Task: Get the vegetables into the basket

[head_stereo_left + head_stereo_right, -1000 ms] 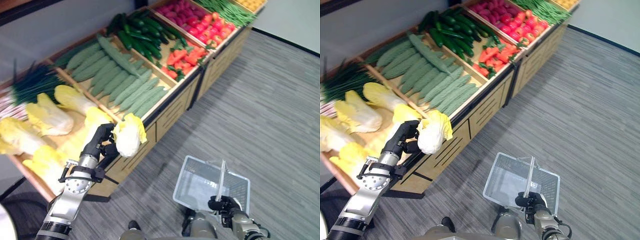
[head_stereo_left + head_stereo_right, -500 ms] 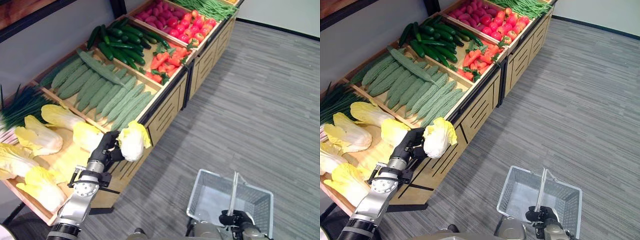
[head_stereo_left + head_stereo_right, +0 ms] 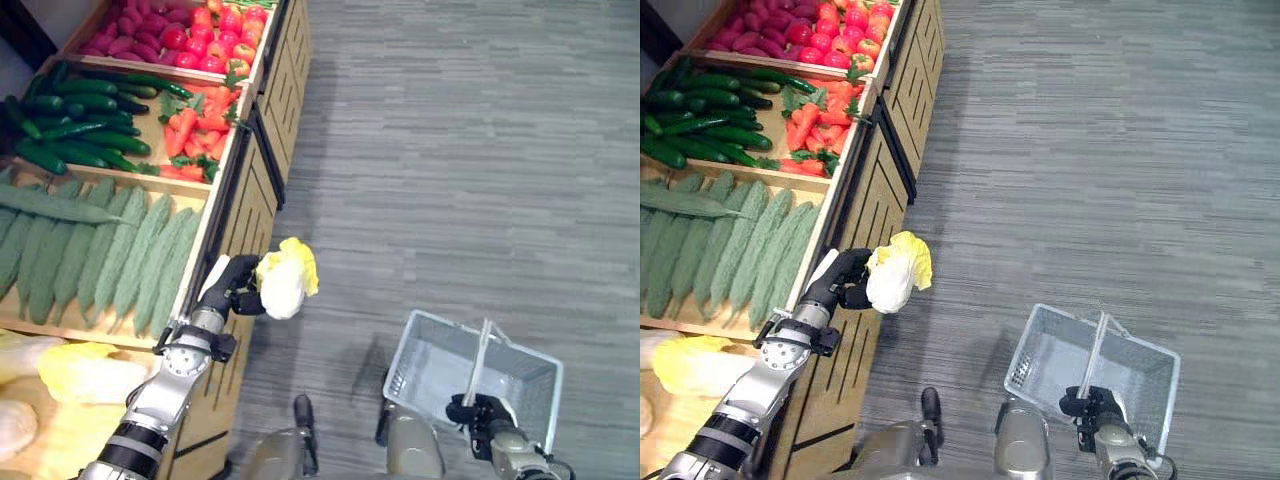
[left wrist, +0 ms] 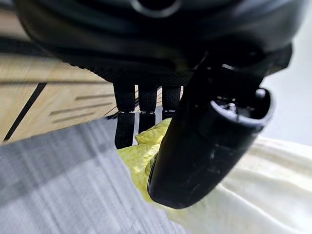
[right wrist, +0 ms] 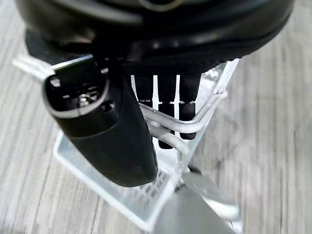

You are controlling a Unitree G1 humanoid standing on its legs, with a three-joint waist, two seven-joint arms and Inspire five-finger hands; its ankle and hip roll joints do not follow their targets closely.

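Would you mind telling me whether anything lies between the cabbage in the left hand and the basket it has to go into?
Nothing visible does. The left hand holds the cabbage just off the shelf edge, bare floor lies between, and the basket, held by its handle in the right hand, looks empty.

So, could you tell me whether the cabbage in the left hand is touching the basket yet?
Apart. In the left eye view the cabbage sits in the left hand beside the stand, with bare floor between it and the basket held by the right hand.

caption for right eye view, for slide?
Left hand carries a napa cabbage off the stand; right hand holds the plastic basket.
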